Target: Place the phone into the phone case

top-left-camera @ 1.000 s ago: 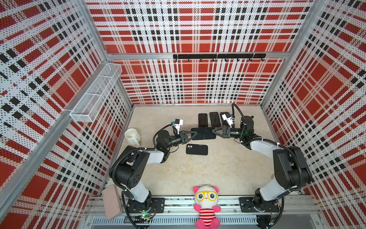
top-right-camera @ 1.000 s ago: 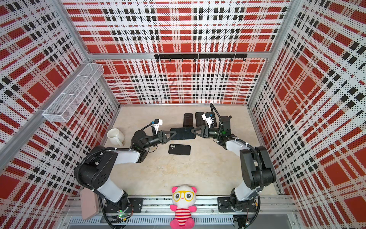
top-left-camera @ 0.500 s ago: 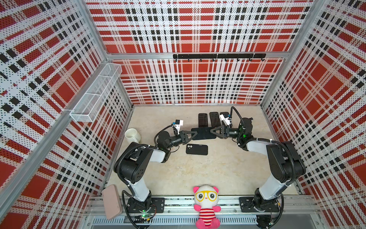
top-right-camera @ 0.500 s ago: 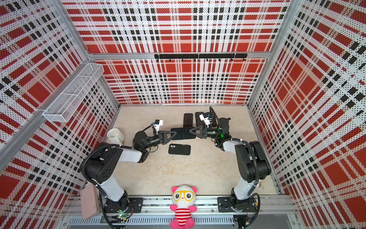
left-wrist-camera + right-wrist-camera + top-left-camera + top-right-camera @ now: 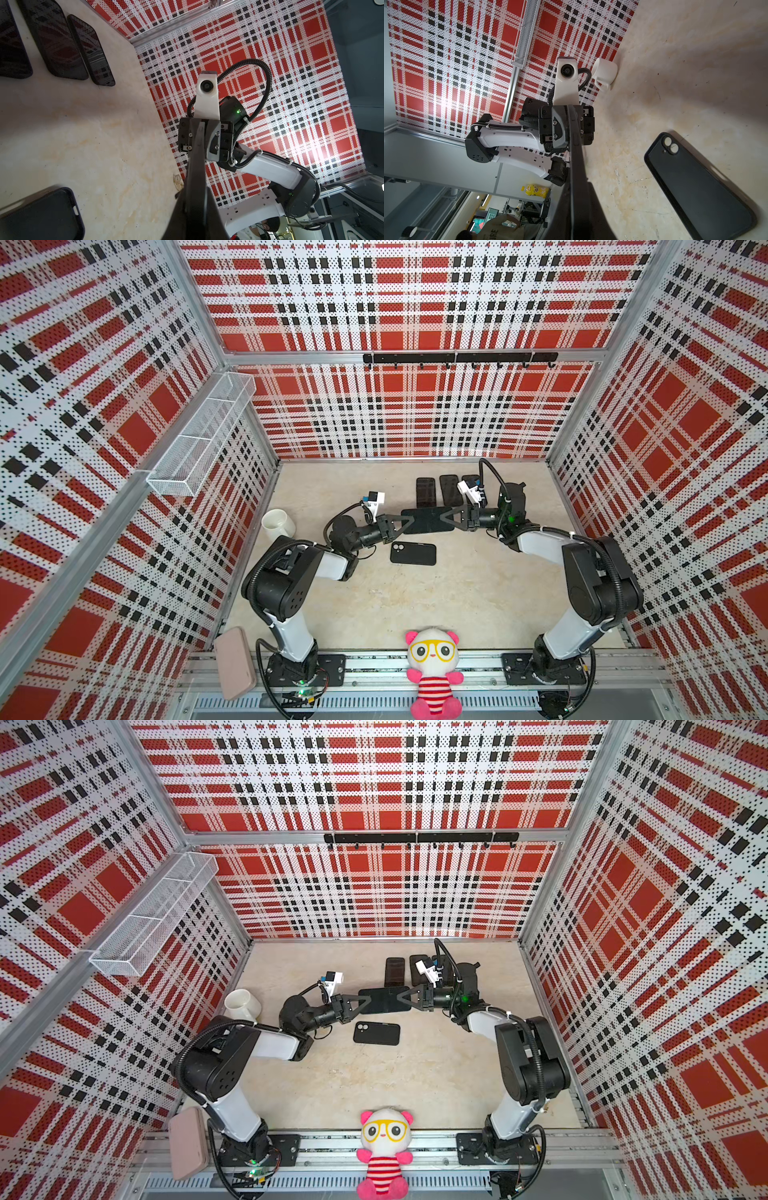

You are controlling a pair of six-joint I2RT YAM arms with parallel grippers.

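The soft black phone case (image 5: 413, 553) lies flat on the beige stone-look tabletop (image 5: 415, 605), hollow side up, with the surface showing through its two lens holes. Just behind it the thin black phone (image 5: 428, 520) hangs level above the tabletop. The left tool (image 5: 409, 520) is clamped on one short end and the right tool (image 5: 444, 519) is closed on the other. Three dark phones (image 5: 426, 492) lie side by side near the back wall. A white mug (image 5: 277, 522) stands by the left wall; what it holds cannot be told. Bare tabletop spreads in front of the case.

The right gripper (image 5: 448, 519), open a second ago, now clamps the phone's (image 5: 428, 520) end opposite the left gripper (image 5: 408, 522).
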